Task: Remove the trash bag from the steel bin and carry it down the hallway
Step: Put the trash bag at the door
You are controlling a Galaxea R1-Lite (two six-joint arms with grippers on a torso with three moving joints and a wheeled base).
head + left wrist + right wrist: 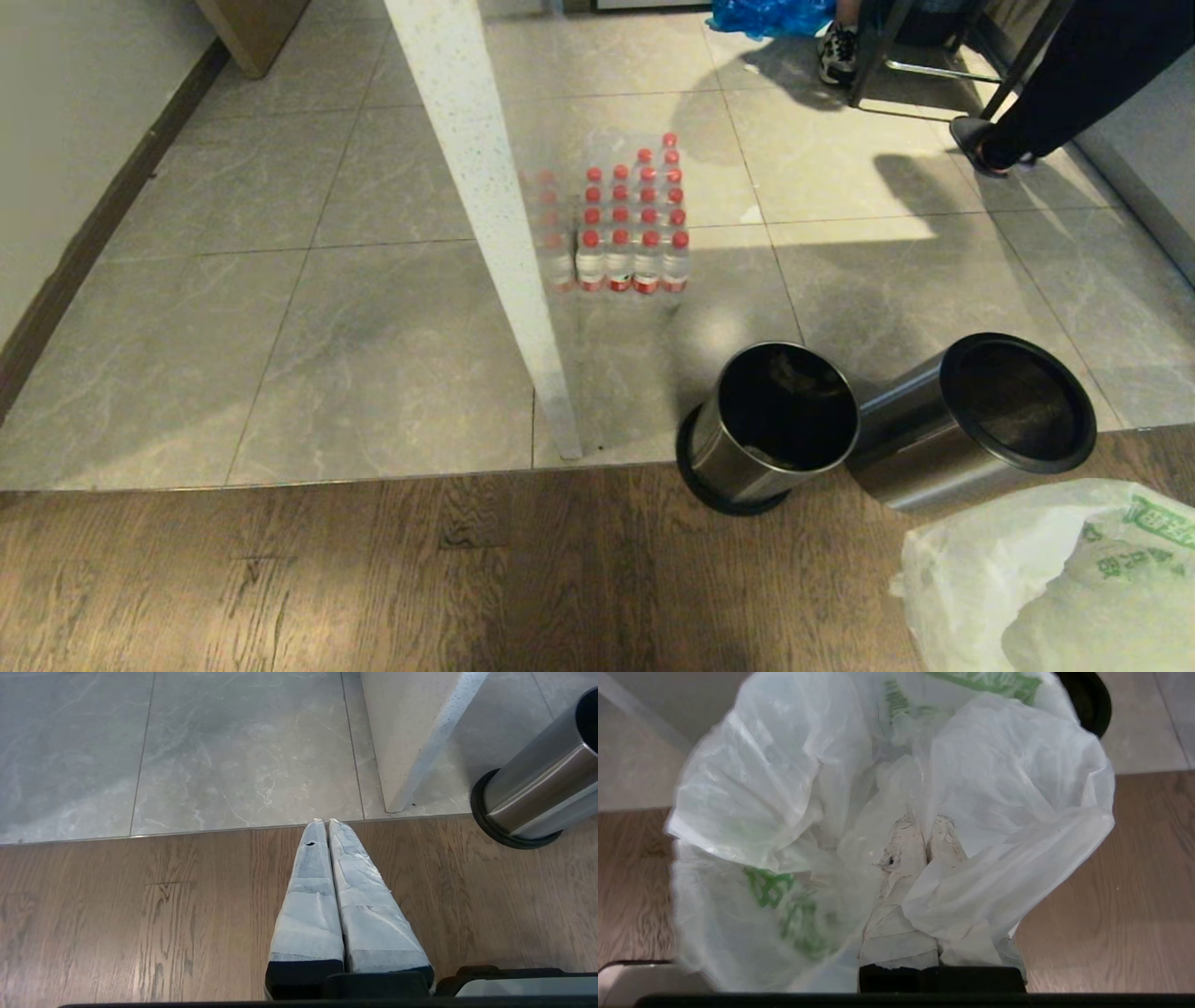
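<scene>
The trash bag [1055,579], thin translucent white plastic with green print, hangs at the lower right of the head view, out of the bins. In the right wrist view the trash bag [784,812] billows around my right gripper [927,823], which is shut on a fold of it. The steel bin [934,439] with its glossy black rim stands tilted on the wood floor, its black rim [1087,700] showing behind the bag. My left gripper [325,822] is shut and holds nothing, low over the wood floor. The hallway's grey tiles [373,355] lie ahead.
A second steel cylinder [775,425] with a black base ring [514,840] stands beside the bin. A white speckled post [485,187] meets the floor nearby. A pack of red-capped water bottles [625,224], a blue bag [766,14], a person's leg [1055,93] and chair legs [934,70] are farther on.
</scene>
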